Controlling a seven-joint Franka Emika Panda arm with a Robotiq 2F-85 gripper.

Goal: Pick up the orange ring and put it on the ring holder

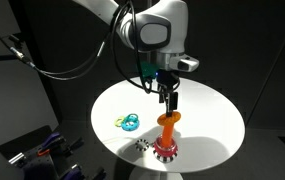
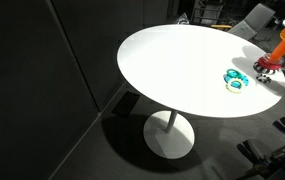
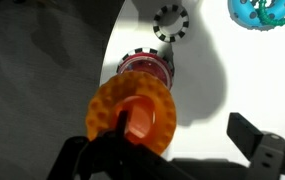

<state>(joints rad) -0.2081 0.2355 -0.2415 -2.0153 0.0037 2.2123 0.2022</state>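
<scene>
White round table (image 1: 217, 110), dark room: orange ring (image 3: 107, 108) around the peg.
It is a small orange-yellow plastic ring, sitting high on the ring holder (image 3: 144, 68), above its red base with black-and-white teeth. My gripper (image 3: 167, 142) hangs over it, jaws wide, one finger clear of it.

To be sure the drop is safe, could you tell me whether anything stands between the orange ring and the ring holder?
Nothing visible does. The orange ring sits at the top of the ring holder, whose peg shows through its hole. The small gear piece lies beside the base, not touching.
</scene>
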